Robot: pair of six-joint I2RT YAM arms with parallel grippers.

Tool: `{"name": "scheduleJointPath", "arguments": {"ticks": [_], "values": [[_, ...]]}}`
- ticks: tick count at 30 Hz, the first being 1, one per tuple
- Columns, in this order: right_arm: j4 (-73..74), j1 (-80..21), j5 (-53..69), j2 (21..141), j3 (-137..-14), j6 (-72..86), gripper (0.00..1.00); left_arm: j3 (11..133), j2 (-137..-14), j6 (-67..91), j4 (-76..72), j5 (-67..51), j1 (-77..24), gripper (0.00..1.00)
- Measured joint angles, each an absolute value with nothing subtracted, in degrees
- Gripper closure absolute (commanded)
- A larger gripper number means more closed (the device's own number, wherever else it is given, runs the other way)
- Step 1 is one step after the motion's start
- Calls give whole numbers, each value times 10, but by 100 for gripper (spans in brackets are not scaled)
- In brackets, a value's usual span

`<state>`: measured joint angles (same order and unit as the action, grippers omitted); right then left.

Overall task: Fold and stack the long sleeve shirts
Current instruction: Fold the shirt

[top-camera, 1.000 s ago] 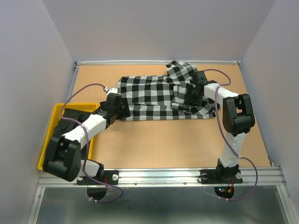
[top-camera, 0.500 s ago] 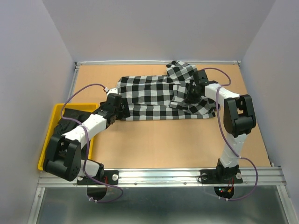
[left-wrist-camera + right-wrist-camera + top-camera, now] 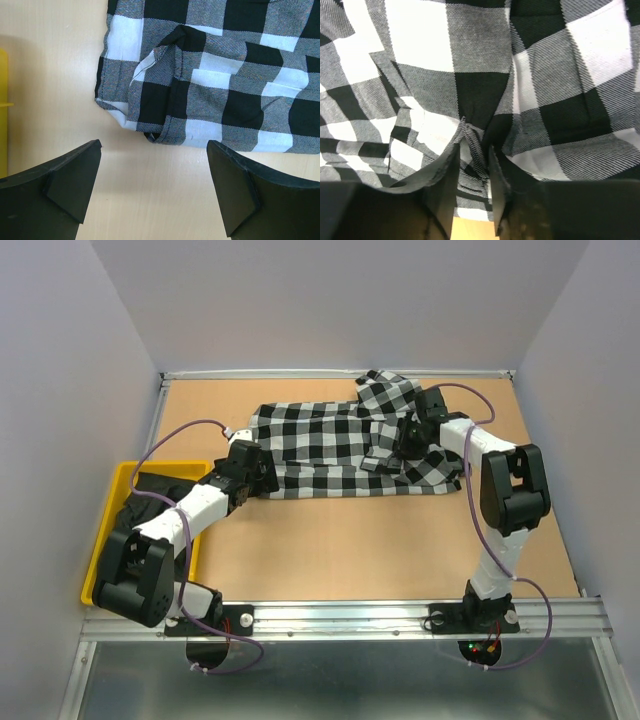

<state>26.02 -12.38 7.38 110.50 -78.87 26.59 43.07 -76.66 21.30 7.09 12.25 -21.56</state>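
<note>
The black-and-white check long sleeve shirt (image 3: 320, 445) lies spread across the back half of the table, one part bunched toward the far right corner. My right gripper (image 3: 405, 437) sits on its right side. In the right wrist view the right gripper (image 3: 474, 165) is shut on a pinched ridge of the check shirt (image 3: 470, 145). My left gripper (image 3: 258, 476) is at the shirt's near left corner. It stands open (image 3: 154, 150) over bare table, with the hem corner of the shirt (image 3: 165, 127) just ahead of the fingertips. A plain black shirt (image 3: 150, 498) lies in the bin at the left.
A yellow bin (image 3: 120, 476) holding the black cloth sits at the table's left edge, beside the left arm. Its yellow rim (image 3: 3, 100) shows at the left of the left wrist view. Bare wood tabletop (image 3: 350, 540) runs between the shirt and the arm bases. White walls enclose the table.
The right gripper has closed onto a fold of the check shirt and shifted slightly toward the back, drawing the cloth with it. The left arm has not moved.
</note>
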Motion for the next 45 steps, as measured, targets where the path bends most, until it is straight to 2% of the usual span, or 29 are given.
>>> {"name": "scheduleJointPath", "arguments": {"ticks": [3, 5, 10, 17, 23, 28, 45], "values": [[260, -124, 85, 1104, -788, 271, 56, 431, -767, 213, 71, 123, -216, 1], [260, -124, 92, 1100, -785, 274, 56, 431, -767, 213, 71, 123, -216, 2], [258, -124, 105, 1080, -778, 286, 44, 431, -767, 213, 71, 123, -216, 1], [251, -124, 106, 1063, -765, 299, 43, 431, -767, 213, 71, 122, -216, 1], [251, -124, 49, 1037, -721, 337, 43, 431, -767, 213, 71, 123, -216, 1], [249, -124, 30, 1020, -696, 366, 47, 431, -767, 213, 71, 123, -216, 1], [218, -124, 90, 1018, -677, 400, 52, 431, -767, 215, 73, 125, -216, 1]]}}
